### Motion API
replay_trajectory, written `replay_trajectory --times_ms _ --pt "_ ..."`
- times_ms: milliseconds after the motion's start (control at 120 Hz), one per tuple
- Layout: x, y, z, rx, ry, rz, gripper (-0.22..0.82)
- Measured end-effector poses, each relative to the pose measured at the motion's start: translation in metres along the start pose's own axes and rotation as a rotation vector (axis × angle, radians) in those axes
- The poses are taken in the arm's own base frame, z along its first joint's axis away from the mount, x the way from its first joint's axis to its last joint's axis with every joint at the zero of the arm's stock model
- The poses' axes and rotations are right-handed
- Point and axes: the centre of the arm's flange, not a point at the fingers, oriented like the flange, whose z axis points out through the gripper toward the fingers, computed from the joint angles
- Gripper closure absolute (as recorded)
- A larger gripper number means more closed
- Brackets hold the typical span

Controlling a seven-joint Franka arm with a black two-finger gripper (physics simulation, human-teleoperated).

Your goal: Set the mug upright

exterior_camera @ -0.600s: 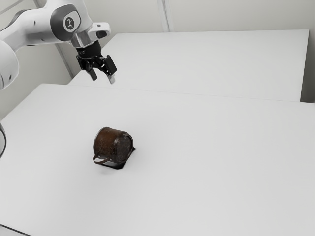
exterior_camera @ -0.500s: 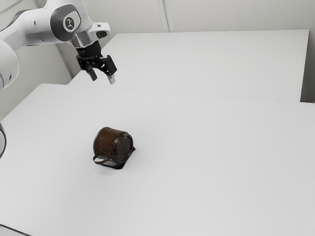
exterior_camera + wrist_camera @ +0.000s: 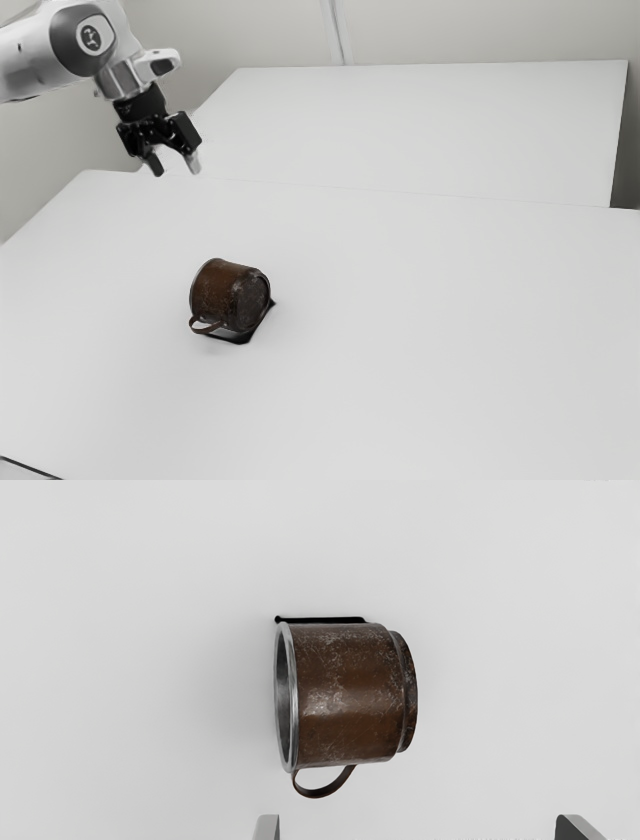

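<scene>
High over the table, in the exterior view's upper left, my gripper [image 3: 175,168] is open with nothing between its fingers. The brown, worn metal mug [image 3: 228,295] lies on its side on the table below it, its base facing the exterior view's right and its handle low near the tabletop. In the wrist view the mug [image 3: 345,695] shows its silvery rim and hollow inside, with the handle on the side nearer my gripper [image 3: 417,827]. The fingertips stand wide apart and do not touch the mug.
The white table [image 3: 430,350] extends around the mug. A dark flat shape [image 3: 240,337] lies along the mug's underside. Beyond the table is another white surface [image 3: 420,130], with pale walls behind.
My hand has moved toward the exterior view's left and slightly lower. The mug lies where it was.
</scene>
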Motion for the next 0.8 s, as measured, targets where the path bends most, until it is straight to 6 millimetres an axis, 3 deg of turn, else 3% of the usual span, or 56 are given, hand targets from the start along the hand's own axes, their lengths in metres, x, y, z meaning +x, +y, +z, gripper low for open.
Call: replay_trajectory --times_ms 125,217,542,642,800 --pt "-0.023 -0.067 0.019 -0.171 -0.032 -0.109 0.00" --pt "-0.035 -0.097 0.042 -0.287 -0.047 -0.144 0.00" --pt "-0.029 -0.136 0.163 -0.561 -0.069 -0.159 0.00" --pt "-0.024 -0.146 0.192 -0.624 -0.051 -0.161 0.00" --pt "-0.024 -0.143 0.224 -0.737 -0.013 -0.151 0.00"
